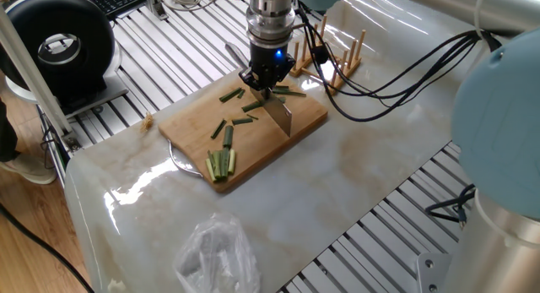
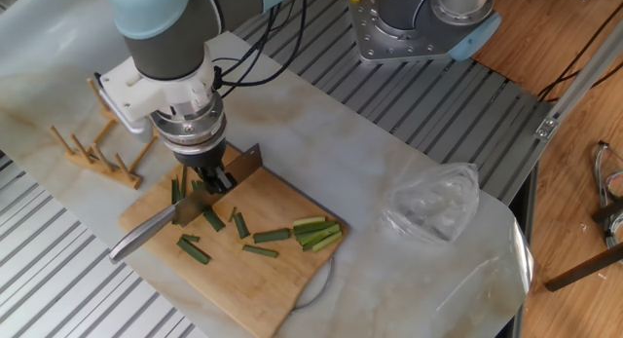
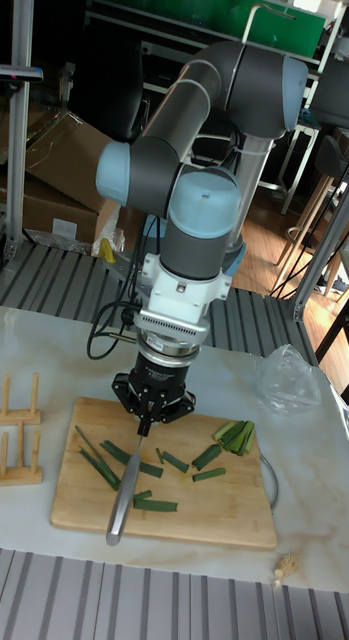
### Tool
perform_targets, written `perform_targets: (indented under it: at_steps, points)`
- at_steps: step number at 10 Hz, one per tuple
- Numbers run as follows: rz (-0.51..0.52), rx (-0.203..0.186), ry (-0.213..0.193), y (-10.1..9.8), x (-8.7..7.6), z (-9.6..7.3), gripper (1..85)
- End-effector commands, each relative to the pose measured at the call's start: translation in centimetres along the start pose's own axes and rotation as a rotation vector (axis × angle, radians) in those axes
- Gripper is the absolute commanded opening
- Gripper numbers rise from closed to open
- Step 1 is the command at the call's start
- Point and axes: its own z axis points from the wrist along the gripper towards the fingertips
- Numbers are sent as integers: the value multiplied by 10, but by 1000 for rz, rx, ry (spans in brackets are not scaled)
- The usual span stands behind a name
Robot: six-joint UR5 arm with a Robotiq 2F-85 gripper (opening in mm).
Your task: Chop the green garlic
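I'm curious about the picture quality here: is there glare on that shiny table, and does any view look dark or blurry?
One fixed view: bright white glare streaks on the marble table, near its left edge and top right. The other fixed view: even light, softer sheen, cutting board sharp. Tall fixed view: dim background, yet the green garlic pieces stay clear.
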Motion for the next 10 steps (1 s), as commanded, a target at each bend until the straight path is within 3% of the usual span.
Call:
perform_targets:
  at_steps: [1,3,5,10]
  points:
    - [3,-18,8,1,9,1,13]
    - [3,-6,15,3,13,-12,13]
    - [1,-25,24,8,15,-13,13]
    - [-10,17,-4,7,8,-18,13]
